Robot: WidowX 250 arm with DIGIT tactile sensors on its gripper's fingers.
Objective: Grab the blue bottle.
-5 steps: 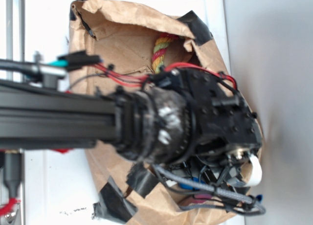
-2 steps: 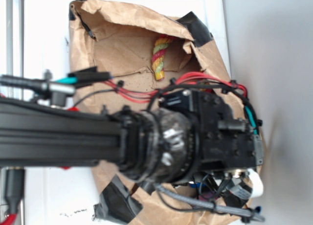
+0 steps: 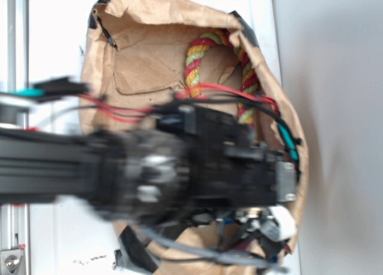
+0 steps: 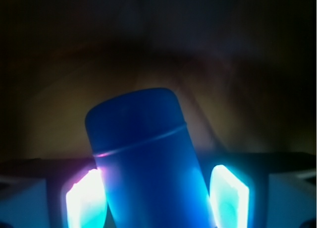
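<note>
The blue bottle [image 4: 148, 163] is seen between the gripper's [image 4: 157, 200] glowing fingers [image 4: 85, 200], tilted, though actual clamping contact cannot be told.

The exterior view looks almost straight down from above onto a white bench [image 3: 60, 24] and an open brown paper bag [image 3: 143, 54]. The robot arm [image 3: 72, 173] reaches in from the left edge and passes so close beneath the lens that it is blurred and hides most of the bag's lower half. A striped rope [image 3: 197, 57] shows inside the bag near the top.

The wrist view sits on the arm's end, looking forward along the pincer [image 4: 157, 198] from very close, into the dim brown interior. A blue bottle [image 4: 148, 173] fills its centre between two glowing fingers [image 4: 84, 200].

Both views share only the bag's inside; the bottle cannot be made out from above.
</note>
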